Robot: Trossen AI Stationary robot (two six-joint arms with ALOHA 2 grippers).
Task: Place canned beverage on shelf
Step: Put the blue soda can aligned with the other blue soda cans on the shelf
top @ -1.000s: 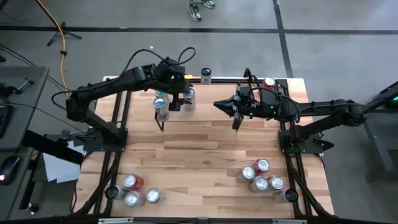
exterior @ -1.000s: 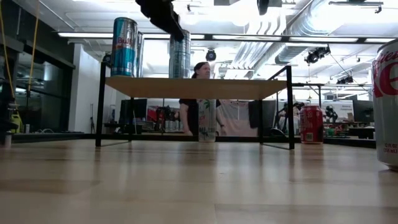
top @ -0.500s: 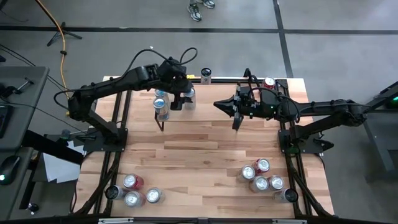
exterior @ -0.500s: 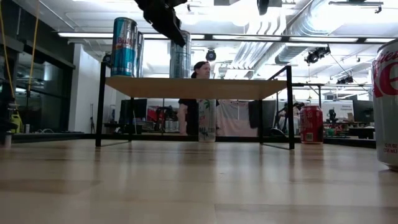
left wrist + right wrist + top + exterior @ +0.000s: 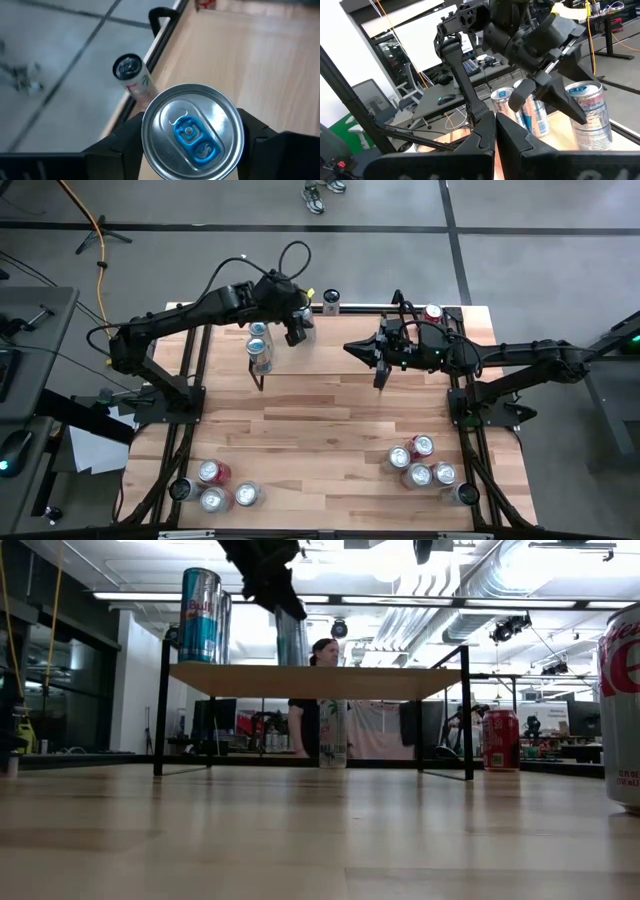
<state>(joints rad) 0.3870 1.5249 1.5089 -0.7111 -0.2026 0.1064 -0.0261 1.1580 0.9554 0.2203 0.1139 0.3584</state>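
Light wood tabletop (image 5: pixel 330 430) carries the shelf (image 5: pixel 315 681) at its far edge. Left gripper (image 5: pixel 297 330) hangs above a silver can (image 5: pixel 192 131) standing on the shelf, its fingers spread either side of the can's top (contact unclear). The grip is closing; next comes a straight lift clear. Right gripper (image 5: pixel 381 372) waits alongside, fingers nearly together.
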